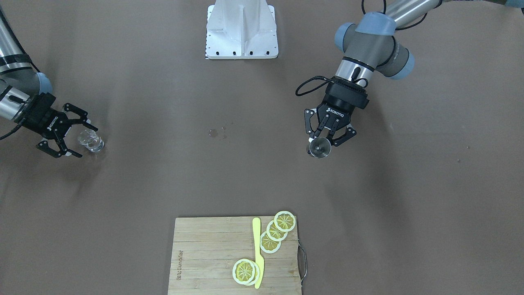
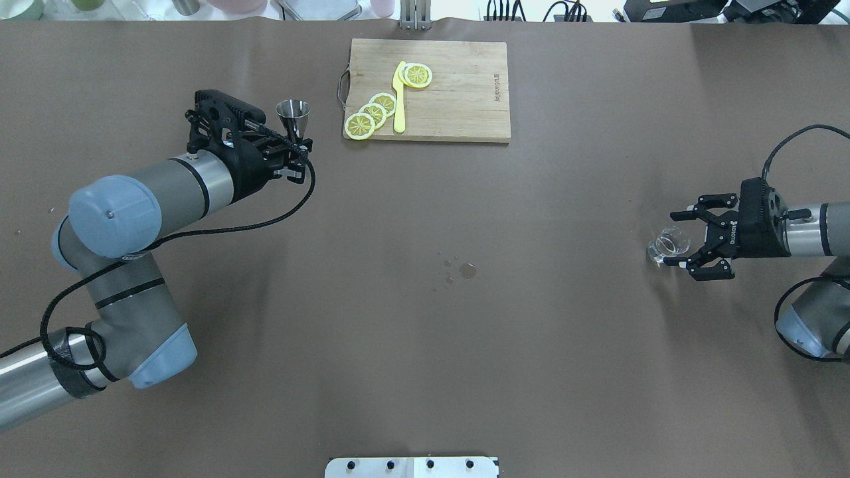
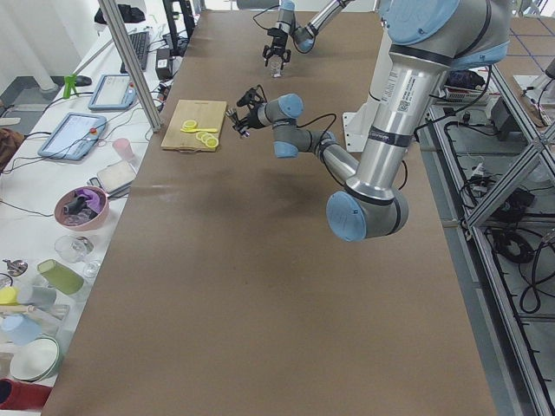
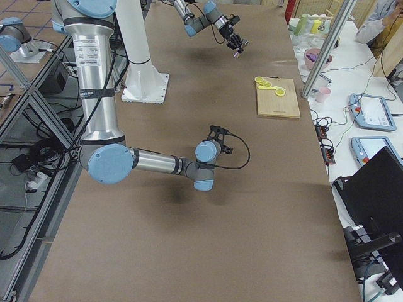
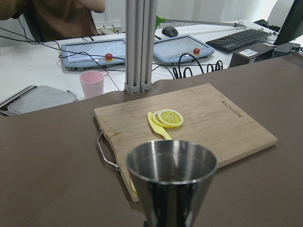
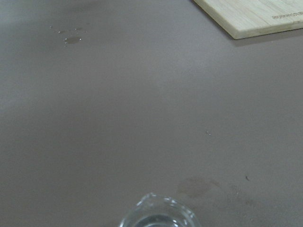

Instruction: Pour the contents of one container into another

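Observation:
A steel jigger (image 2: 293,118) is held above the brown table just left of the cutting board. It fills the lower middle of the left wrist view (image 5: 171,184). My left gripper (image 1: 329,138) is closed on the jigger (image 1: 319,148), holding it between its fingertips. Far over on the other side stands a small clear glass (image 2: 667,244). My right gripper (image 2: 672,239) is open with a fingertip on either side of the glass, apart from it. Only the glass's rim (image 6: 158,215) shows in the right wrist view.
A wooden cutting board (image 2: 458,99) at the table's far edge carries lemon slices (image 2: 372,113) and a yellow knife (image 2: 399,99). Small wet spots (image 2: 465,270) mark the table's middle. The robot's white base (image 1: 241,30) is at the near edge.

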Available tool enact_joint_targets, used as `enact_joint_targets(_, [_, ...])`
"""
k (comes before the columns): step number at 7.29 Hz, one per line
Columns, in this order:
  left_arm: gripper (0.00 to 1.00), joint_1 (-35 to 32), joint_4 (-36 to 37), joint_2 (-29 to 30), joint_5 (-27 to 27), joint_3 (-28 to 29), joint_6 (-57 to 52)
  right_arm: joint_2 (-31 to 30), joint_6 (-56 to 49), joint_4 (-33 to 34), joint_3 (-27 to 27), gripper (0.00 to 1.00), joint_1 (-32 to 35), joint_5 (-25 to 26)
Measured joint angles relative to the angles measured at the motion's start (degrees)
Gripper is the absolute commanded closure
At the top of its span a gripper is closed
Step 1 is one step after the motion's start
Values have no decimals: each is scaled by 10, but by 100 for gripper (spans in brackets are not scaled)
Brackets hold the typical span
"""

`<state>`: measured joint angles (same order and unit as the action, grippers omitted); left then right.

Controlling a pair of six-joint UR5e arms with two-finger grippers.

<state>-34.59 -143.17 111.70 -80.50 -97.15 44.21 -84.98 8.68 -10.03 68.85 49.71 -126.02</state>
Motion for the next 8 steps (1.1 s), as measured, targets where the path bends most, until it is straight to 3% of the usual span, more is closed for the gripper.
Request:
enact_joint_targets(4, [100,2,1,2,20,-1,-3,-2,-1,1,-1,33,-8,12])
enact_joint_targets(6, [100,5,-9,12,58,-1,-9,-3,-1,1,0,35,-8,15])
enact_joint_targets(8, [100,8,-27,21,31,3,-37,-4,-1,1,2,35,-8,16])
